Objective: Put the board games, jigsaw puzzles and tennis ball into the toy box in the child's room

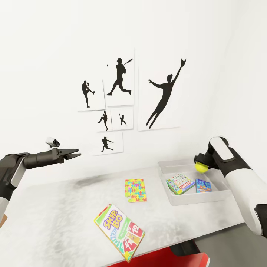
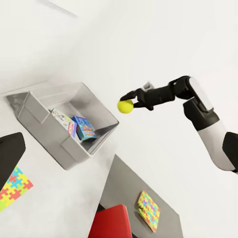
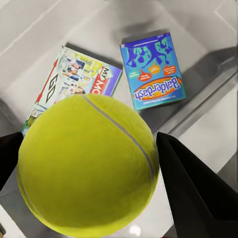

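Observation:
My right gripper (image 1: 200, 161) is shut on the yellow-green tennis ball (image 1: 201, 167), holding it in the air over the right end of the pale grey toy box (image 1: 167, 196). In the right wrist view the ball (image 3: 89, 163) sits between dark fingers (image 3: 193, 188). Two board games lie in the box: a green-edged white-and-red one (image 1: 180, 184) and a blue one (image 1: 203, 185). The SKIP-BO box (image 1: 119, 231) lies near the table's front edge. One jigsaw puzzle (image 1: 136, 190) lies left of the toy box. My left gripper (image 1: 77, 153) hovers open and empty at the far left.
The pale table (image 1: 55, 211) runs along a white wall hung with black silhouette prints (image 1: 163, 94). A second jigsaw puzzle (image 2: 148, 210) lies on a lower dark grey cabinet (image 2: 124, 178) in front of the table. A red object (image 1: 163, 259) sits below the table's front edge.

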### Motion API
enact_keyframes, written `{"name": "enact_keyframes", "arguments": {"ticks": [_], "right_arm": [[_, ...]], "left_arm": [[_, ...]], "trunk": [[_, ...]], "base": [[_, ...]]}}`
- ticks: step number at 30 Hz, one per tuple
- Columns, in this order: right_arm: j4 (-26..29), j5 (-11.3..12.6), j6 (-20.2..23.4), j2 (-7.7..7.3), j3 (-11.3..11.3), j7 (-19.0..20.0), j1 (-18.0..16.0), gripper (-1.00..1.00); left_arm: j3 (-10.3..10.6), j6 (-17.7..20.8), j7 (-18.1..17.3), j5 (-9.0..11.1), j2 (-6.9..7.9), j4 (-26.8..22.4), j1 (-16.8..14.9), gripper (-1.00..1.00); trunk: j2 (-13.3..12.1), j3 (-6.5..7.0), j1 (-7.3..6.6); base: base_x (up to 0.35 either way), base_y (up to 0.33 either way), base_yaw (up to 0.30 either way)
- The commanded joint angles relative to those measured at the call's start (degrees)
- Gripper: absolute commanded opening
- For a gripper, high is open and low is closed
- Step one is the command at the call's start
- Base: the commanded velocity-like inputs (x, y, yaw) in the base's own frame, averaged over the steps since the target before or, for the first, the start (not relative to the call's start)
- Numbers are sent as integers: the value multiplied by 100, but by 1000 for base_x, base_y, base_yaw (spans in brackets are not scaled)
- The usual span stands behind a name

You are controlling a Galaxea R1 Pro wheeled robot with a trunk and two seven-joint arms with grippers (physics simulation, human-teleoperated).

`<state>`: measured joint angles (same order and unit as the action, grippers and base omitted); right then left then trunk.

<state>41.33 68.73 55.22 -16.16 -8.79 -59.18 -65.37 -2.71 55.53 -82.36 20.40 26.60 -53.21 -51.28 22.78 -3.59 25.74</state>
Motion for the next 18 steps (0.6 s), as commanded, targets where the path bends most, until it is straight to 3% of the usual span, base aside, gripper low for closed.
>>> {"name": "enact_keyframes", "arguments": {"ticks": [1, 5, 8, 18], "right_arm": [[-52, -72, -12, -9, -76, 80, -14, -100], [-126, -315, -14, 12, -152, 485, -34, -100], [-141, -367, -1, 28, -171, 605, -41, -100], [-164, -395, 411, 72, -176, 666, -46, -100]], "left_arm": [[2, 61, -13, 11, 2, -2, -5, 100], [6, 63, -13, 15, 2, -4, -5, 100], [7, 66, -12, 12, 3, -5, -5, 100], [1, 80, -16, 15, 4, -5, -5, 100]], "trunk": [[14, -14, 4], [14, -14, 4], [14, -14, 4], [14, -14, 4]], "base": [[0, 0, 0], [0, 0, 0], [0, 0, 0], [0, 0, 0]]}}
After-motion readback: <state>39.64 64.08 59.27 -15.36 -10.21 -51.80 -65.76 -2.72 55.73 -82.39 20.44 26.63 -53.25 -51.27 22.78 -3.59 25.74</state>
